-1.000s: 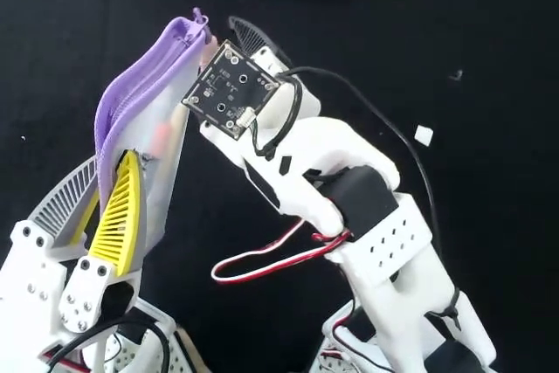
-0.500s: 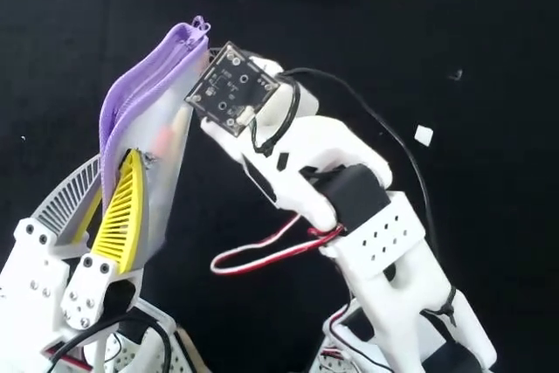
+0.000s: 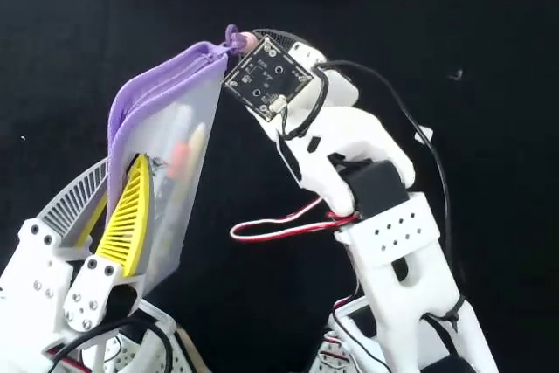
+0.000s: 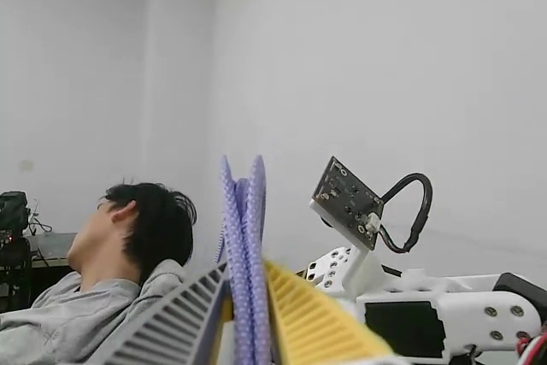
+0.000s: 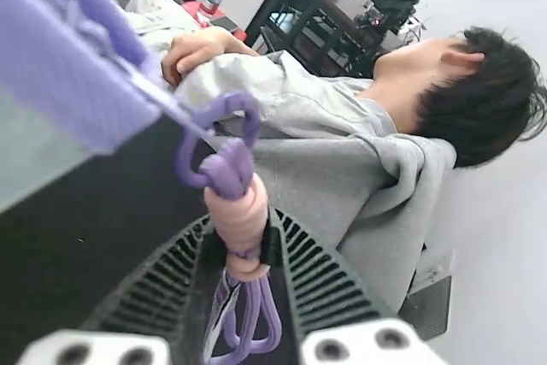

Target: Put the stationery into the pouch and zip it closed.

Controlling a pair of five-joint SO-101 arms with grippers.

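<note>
A clear pouch [image 3: 170, 189] with a purple zip [image 3: 153, 93] along its upper edge is held up off a black table [image 3: 454, 32], stretched between two white robot arms. The left gripper [image 3: 109, 207] is clamped on the pouch's near end, with one yellow finger pressed flat against the clear side and one grey finger on the opposite side. In the left wrist view the pouch's purple edge stands upright, pinched between those two fingers. At the pouch's far end the right gripper [image 3: 253, 39] is closed on the zip pull [image 3: 236, 39], a pink bead with a purple loop. In the right wrist view its two dark ribbed fingers [image 5: 171, 288] squeeze the pull from both sides, and the slider sits at the very end of the zip. Through the pouch's clear side, stationery [image 3: 179, 159] can be seen inside — an orange-pink piece and a pale one just beside it, both lying lengthwise along the pouch. Whether the zip is shut along its whole length cannot be told
</note>
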